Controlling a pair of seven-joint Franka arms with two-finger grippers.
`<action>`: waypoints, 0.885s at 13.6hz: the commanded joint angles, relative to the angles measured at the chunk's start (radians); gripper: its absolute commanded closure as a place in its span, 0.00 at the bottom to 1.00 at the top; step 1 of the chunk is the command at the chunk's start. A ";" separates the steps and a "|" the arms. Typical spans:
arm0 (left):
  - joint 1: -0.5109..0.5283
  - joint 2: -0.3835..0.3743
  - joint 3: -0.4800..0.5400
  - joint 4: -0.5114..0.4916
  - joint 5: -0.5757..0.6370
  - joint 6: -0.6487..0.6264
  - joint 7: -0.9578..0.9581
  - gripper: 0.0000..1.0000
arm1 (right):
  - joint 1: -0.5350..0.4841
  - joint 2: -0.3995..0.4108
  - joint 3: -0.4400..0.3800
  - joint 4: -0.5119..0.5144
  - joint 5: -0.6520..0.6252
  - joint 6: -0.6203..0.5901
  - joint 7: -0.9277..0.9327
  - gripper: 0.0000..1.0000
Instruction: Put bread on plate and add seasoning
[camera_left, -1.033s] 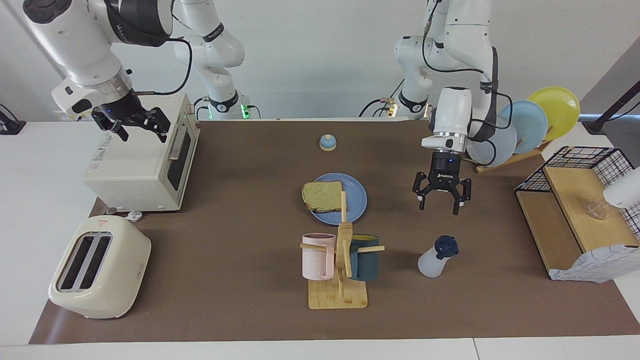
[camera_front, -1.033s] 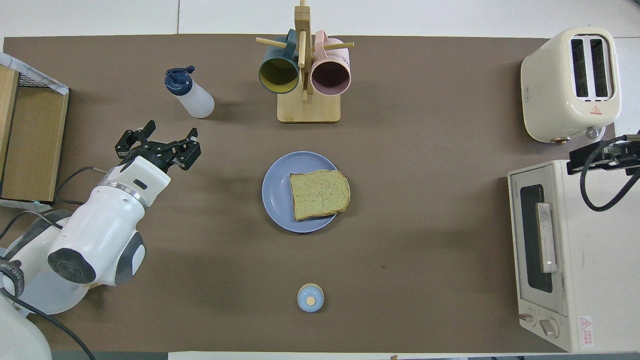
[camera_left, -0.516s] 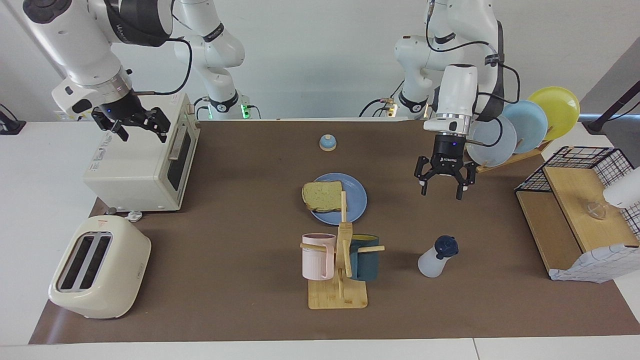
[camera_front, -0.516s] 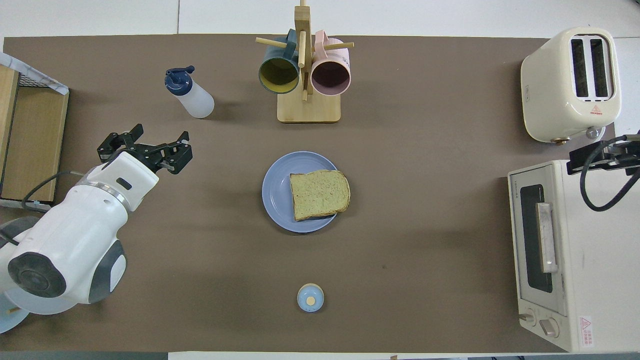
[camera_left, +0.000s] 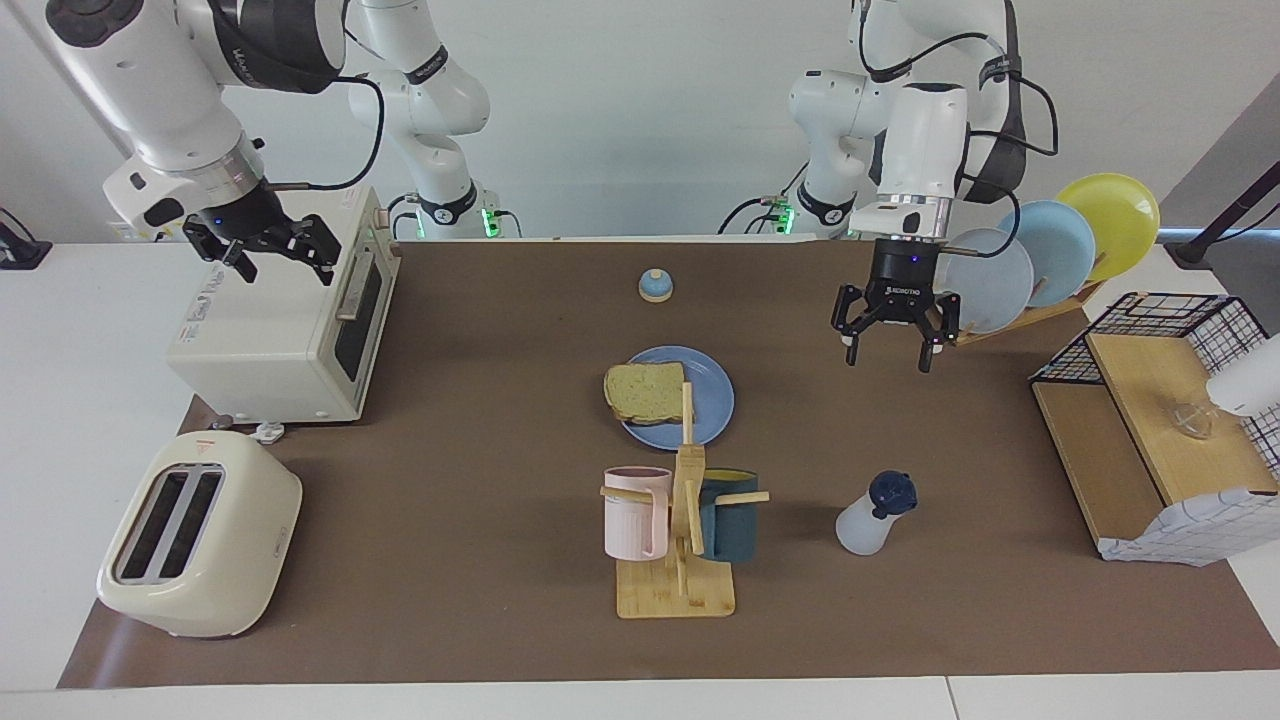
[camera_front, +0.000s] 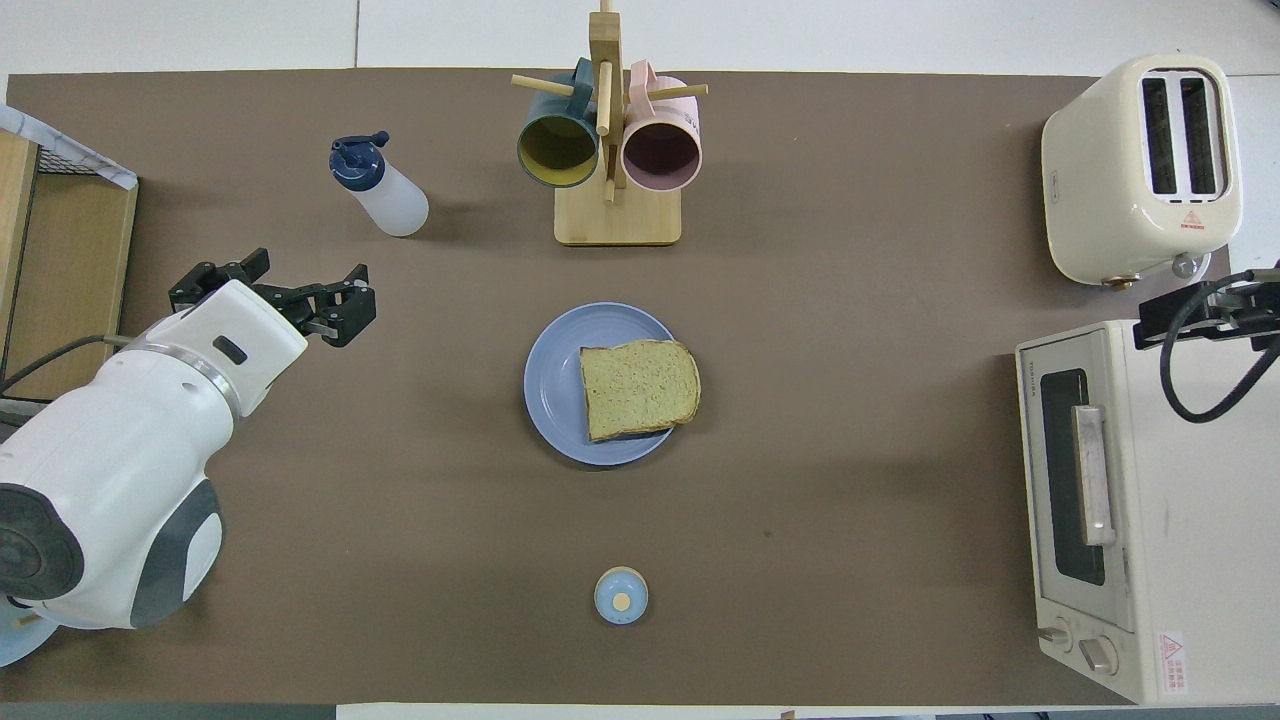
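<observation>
Resting on the blue plate at mid-table, the bread slice overhangs the rim toward the right arm's end. The seasoning bottle stands upright beside the mug rack, which carries a pink mug and a teal mug. The left gripper, fingers apart and empty, hangs over bare mat. The right gripper, fingers apart, waits over the toaster oven.

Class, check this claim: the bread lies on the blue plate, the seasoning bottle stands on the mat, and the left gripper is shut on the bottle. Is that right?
Not quite. The left gripper is open, empty and up in the air, apart from the bottle, as the facing view shows. The bread does lie on the plate.
</observation>
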 joint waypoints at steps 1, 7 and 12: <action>-0.029 -0.012 0.005 0.052 -0.015 -0.111 -0.013 0.00 | -0.006 -0.016 0.001 -0.016 0.008 0.004 -0.023 0.00; -0.051 -0.010 0.005 0.195 -0.092 -0.347 -0.001 0.00 | -0.007 -0.017 0.001 -0.016 0.008 0.004 -0.023 0.00; -0.040 -0.009 0.010 0.340 -0.193 -0.615 0.148 0.00 | -0.006 -0.017 0.001 -0.016 0.008 0.004 -0.023 0.00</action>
